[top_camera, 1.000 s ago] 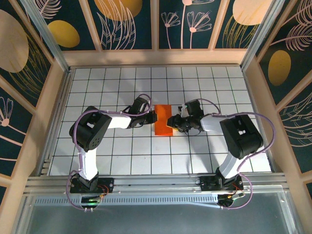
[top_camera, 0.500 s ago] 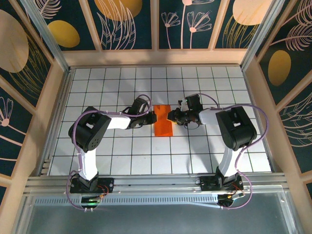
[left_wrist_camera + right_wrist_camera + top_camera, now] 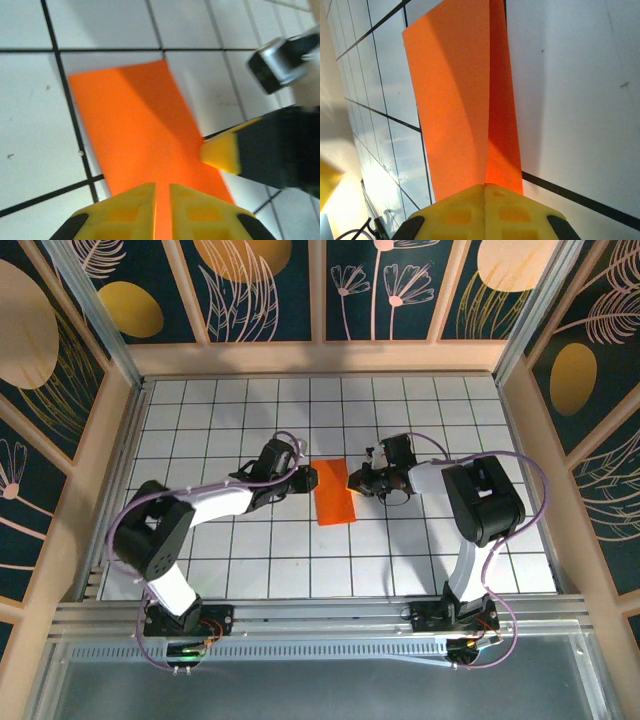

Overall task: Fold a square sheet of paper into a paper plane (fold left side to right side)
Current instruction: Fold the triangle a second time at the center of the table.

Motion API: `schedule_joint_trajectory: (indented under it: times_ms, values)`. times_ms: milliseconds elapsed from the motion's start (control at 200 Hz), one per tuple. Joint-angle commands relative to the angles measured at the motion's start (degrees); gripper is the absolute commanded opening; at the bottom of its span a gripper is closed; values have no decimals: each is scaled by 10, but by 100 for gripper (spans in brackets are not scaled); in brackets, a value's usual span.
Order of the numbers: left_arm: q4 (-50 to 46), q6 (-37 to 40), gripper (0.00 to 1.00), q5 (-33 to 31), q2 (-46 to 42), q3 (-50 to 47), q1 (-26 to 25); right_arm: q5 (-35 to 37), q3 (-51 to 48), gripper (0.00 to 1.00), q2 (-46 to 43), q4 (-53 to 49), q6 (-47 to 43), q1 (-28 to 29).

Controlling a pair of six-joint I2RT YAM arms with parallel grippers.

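Folded orange paper [image 3: 333, 493] lies mid-table [image 3: 250, 540], a narrow strip running near to far. The right gripper [image 3: 484, 192], jaws pressed together, pinches the paper's right edge. The left gripper [image 3: 161, 200], jaws parted a crack, sits at its left edge.

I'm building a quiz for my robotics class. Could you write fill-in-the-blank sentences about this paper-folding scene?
1. The square sheet of paper is bright ____.
2. The right gripper is ____ on the paper's edge.
3. In the top view the paper lies ____ the left gripper and the right gripper.
4. The white table bears a black ____ of lines.
Missing words: orange; shut; between; grid.
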Motion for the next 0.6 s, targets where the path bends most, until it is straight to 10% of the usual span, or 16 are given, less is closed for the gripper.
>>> schedule_joint_trajectory:
  times_ms: [0, 596]
  values:
    - [-1, 38, 19, -30, -40, -25, -21, -18, -8, 0, -31, -8, 11, -5]
    - [-133, 143, 60, -239, 21, 58, -264, -13, -12, 0, -45, -18, 36, -3]
